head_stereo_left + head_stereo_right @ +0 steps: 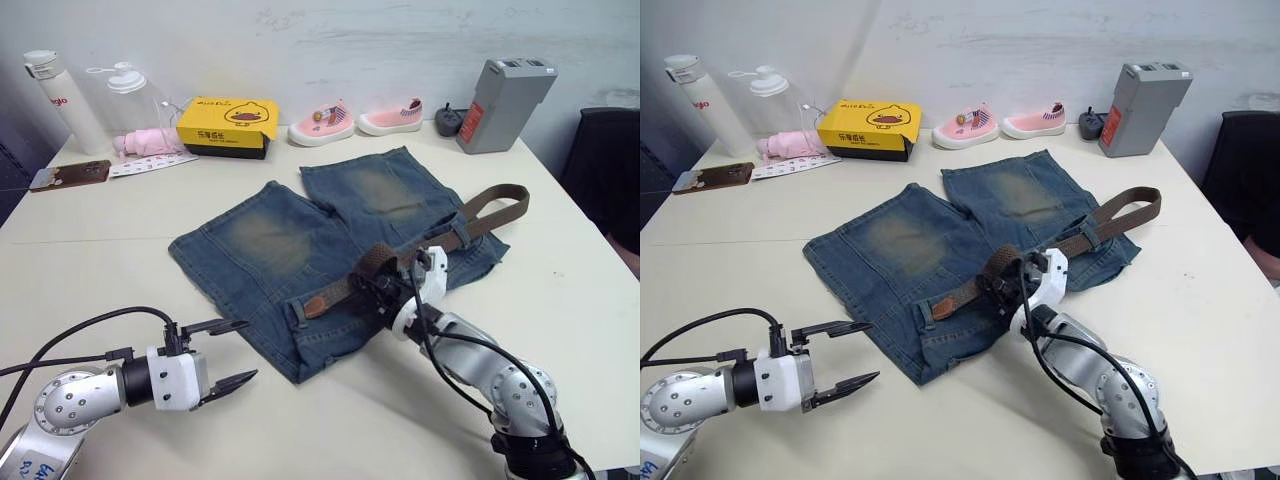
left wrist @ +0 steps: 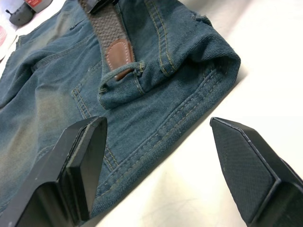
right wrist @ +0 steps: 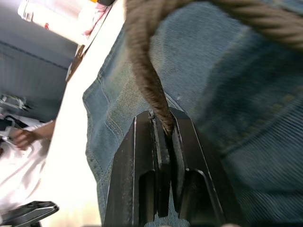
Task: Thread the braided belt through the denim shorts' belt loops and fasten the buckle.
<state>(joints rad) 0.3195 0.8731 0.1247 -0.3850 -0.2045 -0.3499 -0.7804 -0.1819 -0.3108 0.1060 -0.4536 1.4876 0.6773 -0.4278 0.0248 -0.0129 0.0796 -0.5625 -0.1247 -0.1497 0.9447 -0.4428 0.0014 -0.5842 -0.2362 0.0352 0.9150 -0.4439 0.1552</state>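
Pinching the braided belt (image 1: 400, 258) over the denim shorts (image 1: 290, 250), the right gripper (image 1: 385, 285) has its fingers clamped on the strap while the left gripper (image 1: 228, 352) hangs spread apart.

Head views: the shorts lie flat on the table (image 1: 120, 230); the belt runs along their waistband, its tan tip pointing toward the left gripper, its far end looping past the shorts' other edge. The left gripper sits just off the shorts' near corner, not touching the belt.
Left wrist view: both fingers (image 2: 80, 161) flank the shorts' hem; the belt tip lies beyond, tucked at a belt loop (image 2: 120, 82).
Right wrist view: closed fingers (image 3: 163, 142) grip the strap's edge above the denim.
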